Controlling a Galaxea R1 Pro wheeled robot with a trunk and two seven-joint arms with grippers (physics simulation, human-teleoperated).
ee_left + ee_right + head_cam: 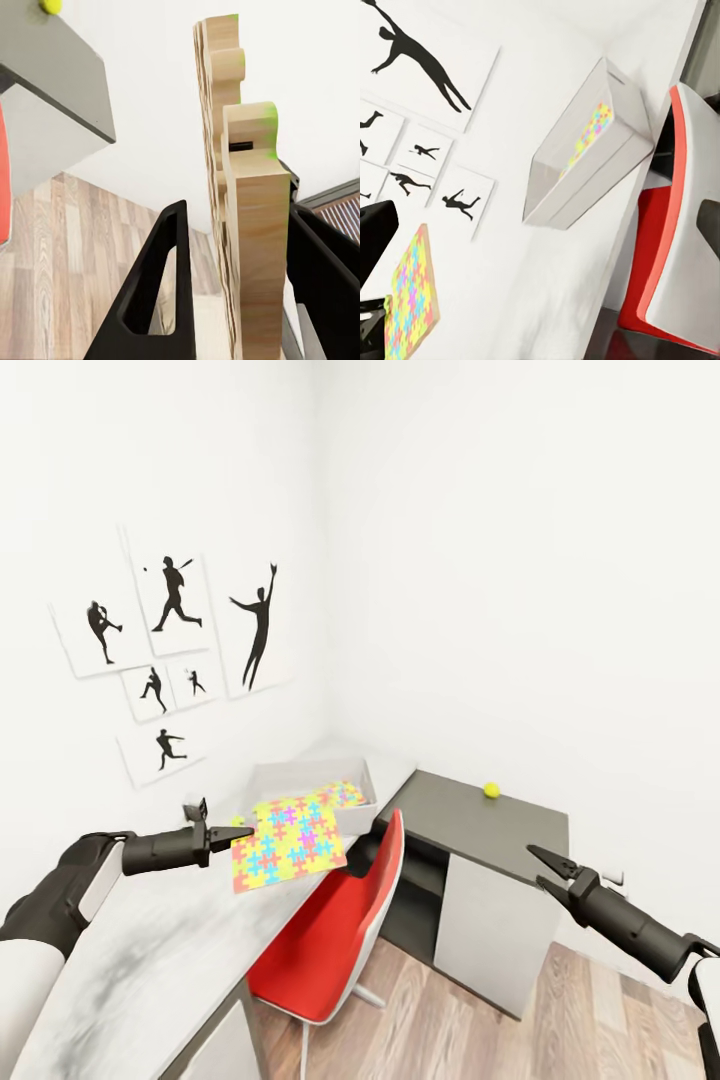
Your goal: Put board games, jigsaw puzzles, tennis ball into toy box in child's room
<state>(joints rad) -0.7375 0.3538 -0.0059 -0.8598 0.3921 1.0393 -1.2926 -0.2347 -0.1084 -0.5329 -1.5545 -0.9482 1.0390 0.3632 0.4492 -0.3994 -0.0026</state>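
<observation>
My left gripper (232,838) is shut on one edge of a jigsaw puzzle (290,842) and holds this multicoloured board over the front edge of the light grey table (150,950). Seen edge-on, the jigsaw puzzle (251,225) stands between the black fingers (154,292). Just beyond it sits the light grey toy box (300,772), with a second puzzle (347,793) lying inside. The tennis ball (491,790) rests on the dark grey wing (470,815). My right gripper (542,863) hangs open and empty over the floor, right of that wing. The right wrist view looks at the toy box (577,172) and the held puzzle (409,300).
A red and white chair (330,930) stands tucked against the desk, below the held puzzle. Black sports-silhouette pictures (170,650) hang on the left wall. Wood-plank floor (480,1030) lies open to the right of the chair.
</observation>
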